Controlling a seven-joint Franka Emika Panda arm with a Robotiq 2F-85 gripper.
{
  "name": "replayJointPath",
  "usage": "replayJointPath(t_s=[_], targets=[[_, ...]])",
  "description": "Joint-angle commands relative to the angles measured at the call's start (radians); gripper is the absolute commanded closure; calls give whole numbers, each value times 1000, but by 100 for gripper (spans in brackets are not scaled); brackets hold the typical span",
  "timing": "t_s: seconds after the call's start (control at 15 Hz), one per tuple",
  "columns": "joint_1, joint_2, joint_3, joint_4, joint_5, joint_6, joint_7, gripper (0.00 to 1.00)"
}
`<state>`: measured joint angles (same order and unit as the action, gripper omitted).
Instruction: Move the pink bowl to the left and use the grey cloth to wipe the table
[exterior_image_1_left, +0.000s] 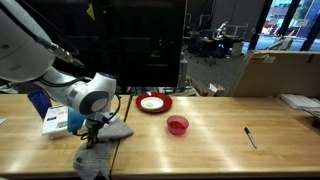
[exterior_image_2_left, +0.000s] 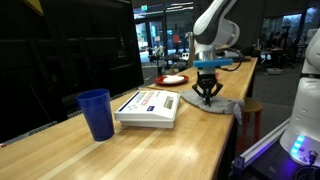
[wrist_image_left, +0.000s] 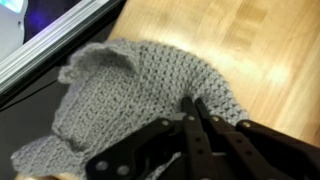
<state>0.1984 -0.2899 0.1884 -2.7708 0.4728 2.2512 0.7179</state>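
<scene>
Crowding the gripper (exterior_image_1_left: 93, 138) at 9 o'clock sit a white object (exterior_image_1_left: 56, 121) and blue cup (exterior_image_1_left: 38, 103); the pink bowl (exterior_image_1_left: 177, 124) sits at 3 o'clock. Jaws pressed together, pinching the grey cloth (wrist_image_left: 130, 90) on the table (exterior_image_1_left: 210, 150).

pink bowl (exterior_image_1_left: 177, 125) upright, grey cloth (wrist_image_left: 125, 90) crumpled

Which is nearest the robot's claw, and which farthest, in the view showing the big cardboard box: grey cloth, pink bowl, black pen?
1. The grey cloth, directly under the gripper at the table's near edge.
2. The pink bowl, mid-table.
3. The black pen, far along the table, below the cardboard box.
</scene>
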Motion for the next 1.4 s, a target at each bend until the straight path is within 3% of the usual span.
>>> replayJointPath(t_s=[0.0, 0.53, 1.33], targets=[[49, 57, 34, 8, 70, 18, -76, 99], [100, 148, 93, 86, 150, 17, -193, 99], [124, 251, 140, 208, 140, -40, -279, 99]])
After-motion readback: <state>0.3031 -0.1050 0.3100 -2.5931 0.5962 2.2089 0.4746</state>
